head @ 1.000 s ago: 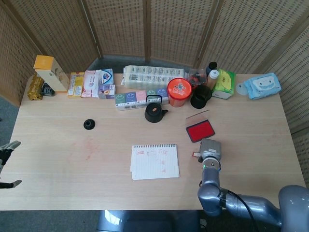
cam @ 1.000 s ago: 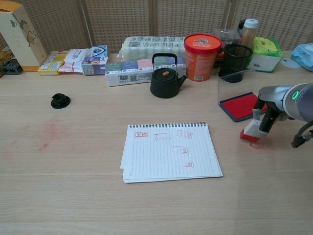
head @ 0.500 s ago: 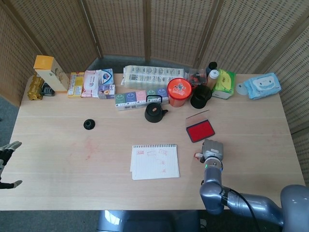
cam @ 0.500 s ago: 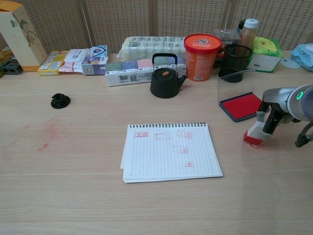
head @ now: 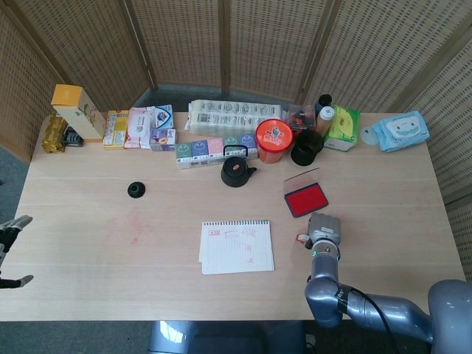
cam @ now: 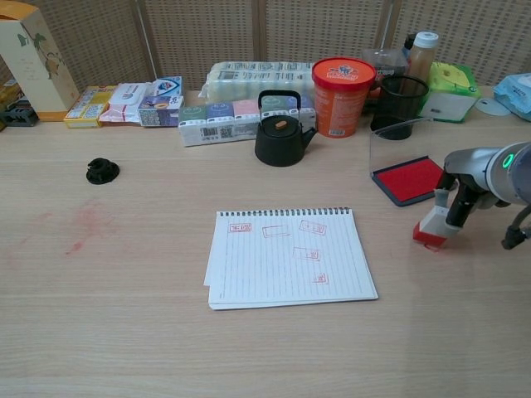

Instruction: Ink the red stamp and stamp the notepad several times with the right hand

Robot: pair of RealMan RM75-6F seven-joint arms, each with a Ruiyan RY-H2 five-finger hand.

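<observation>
- The surface [cam: 124,332] carried a row of boxes, packets and tubs along its far edge.
- The notepad [cam: 289,257] lay flat near the middle of the near edge, with several faint red marks on its page.
- The black teapot [cam: 280,133] stood just in front of the far row, beside the orange tub [cam: 338,83].
- The ink pad [cam: 408,178] lay open towards the right edge, its clear lid raised at the far side.
- The right robot hand [cam: 455,199] gripped the red stamp [cam: 432,229], which stood on the surface just in front of the ink pad, to the right of the notepad.
- The left robot hand [head: 9,247] showed only at the left edge of the head view, fingers spread and holding nothing.
</observation>
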